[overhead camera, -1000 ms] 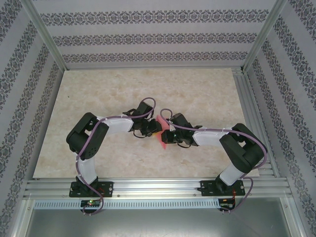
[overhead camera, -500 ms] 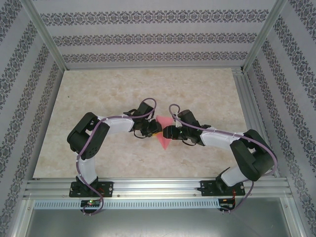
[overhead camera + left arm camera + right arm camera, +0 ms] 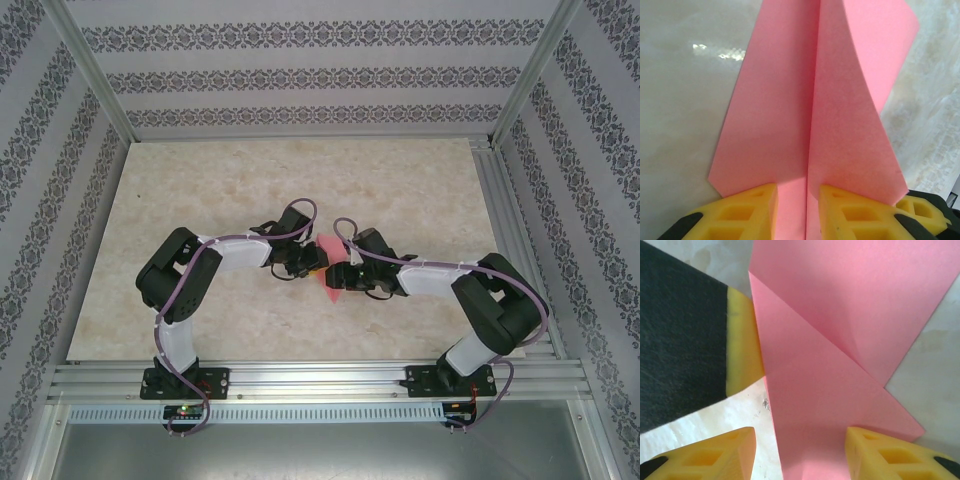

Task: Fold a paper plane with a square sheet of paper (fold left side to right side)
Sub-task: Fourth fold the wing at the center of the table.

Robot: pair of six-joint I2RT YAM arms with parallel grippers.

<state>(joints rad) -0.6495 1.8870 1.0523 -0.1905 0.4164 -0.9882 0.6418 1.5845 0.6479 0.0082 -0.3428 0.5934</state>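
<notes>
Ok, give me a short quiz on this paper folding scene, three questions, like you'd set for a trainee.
1. True or false: the right tool has its fingers apart, with the pink folded paper sheet running between them.
2. In the top view, where does the paper lie? A) between the left tool and the right tool B) off to the left of both C) off to the right of both.
3. Fill in: the finger pads of both tools are ____ in colour.
Key: 1 true; 2 A; 3 yellow.
</notes>
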